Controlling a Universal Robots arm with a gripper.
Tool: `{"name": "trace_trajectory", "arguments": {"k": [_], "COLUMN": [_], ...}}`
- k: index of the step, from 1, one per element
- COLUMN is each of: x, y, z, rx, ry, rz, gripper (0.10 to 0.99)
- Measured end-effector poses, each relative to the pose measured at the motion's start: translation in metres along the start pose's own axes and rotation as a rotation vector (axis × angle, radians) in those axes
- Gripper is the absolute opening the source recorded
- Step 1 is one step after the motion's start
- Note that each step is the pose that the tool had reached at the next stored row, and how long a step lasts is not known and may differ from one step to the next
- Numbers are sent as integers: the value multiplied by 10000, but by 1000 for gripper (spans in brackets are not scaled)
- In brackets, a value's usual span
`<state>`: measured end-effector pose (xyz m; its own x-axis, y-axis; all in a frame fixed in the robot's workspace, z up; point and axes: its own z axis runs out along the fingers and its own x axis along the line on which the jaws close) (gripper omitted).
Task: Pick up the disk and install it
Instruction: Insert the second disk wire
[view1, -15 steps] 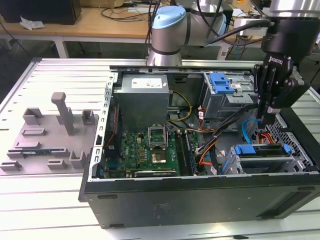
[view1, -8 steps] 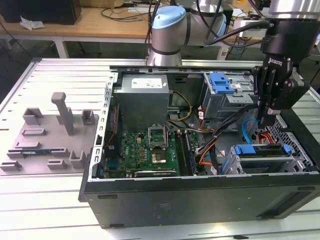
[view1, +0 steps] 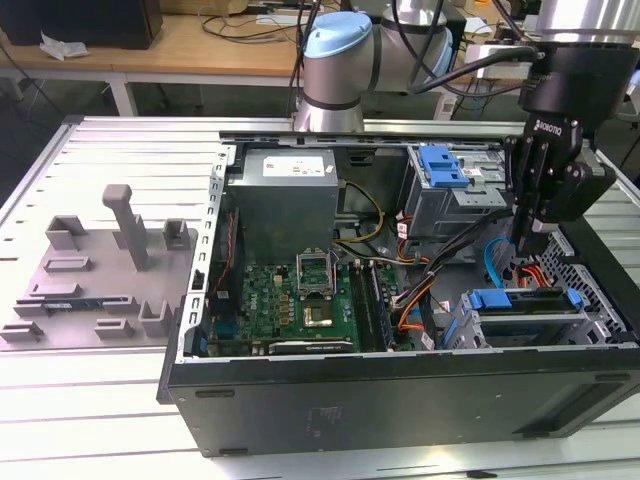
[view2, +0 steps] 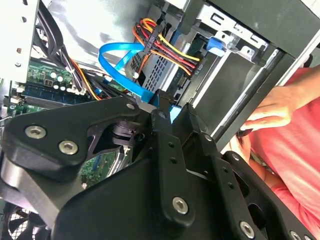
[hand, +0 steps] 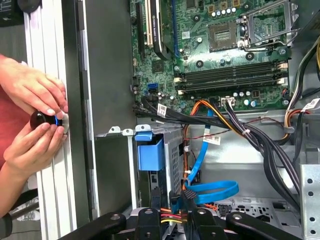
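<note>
Blue-framed, the disk (view1: 525, 318) sits in its bay at lower right; probably rigid, fairly heavy, best gripped by the bracket. Pincer (view1: 527, 243) hovers above, state unclear.

The disk (view1: 528, 312) sits largely hidden in its bay, and the tool (view1: 527, 243) tips vanish behind cables, their spacing unreadable.
</note>
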<state>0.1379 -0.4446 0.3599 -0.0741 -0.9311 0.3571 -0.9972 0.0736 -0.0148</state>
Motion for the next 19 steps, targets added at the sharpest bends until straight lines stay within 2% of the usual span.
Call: {"name": "trace_trajectory", "arguments": {"k": [6,7,8,9,15,19], "x": [-3,-4,-4,-4,-4,60], "y": [0,0,0,0,0,-4], "z": [7,9,10,11,14,38], "rx": [-26,-36,-41,-48,-59,-58], "ry": [1,2,3,4,-2,-83], "rz": [-10,-14,-16,-19,-24,-22], "gripper": [302,220,220,161,161,161]}}
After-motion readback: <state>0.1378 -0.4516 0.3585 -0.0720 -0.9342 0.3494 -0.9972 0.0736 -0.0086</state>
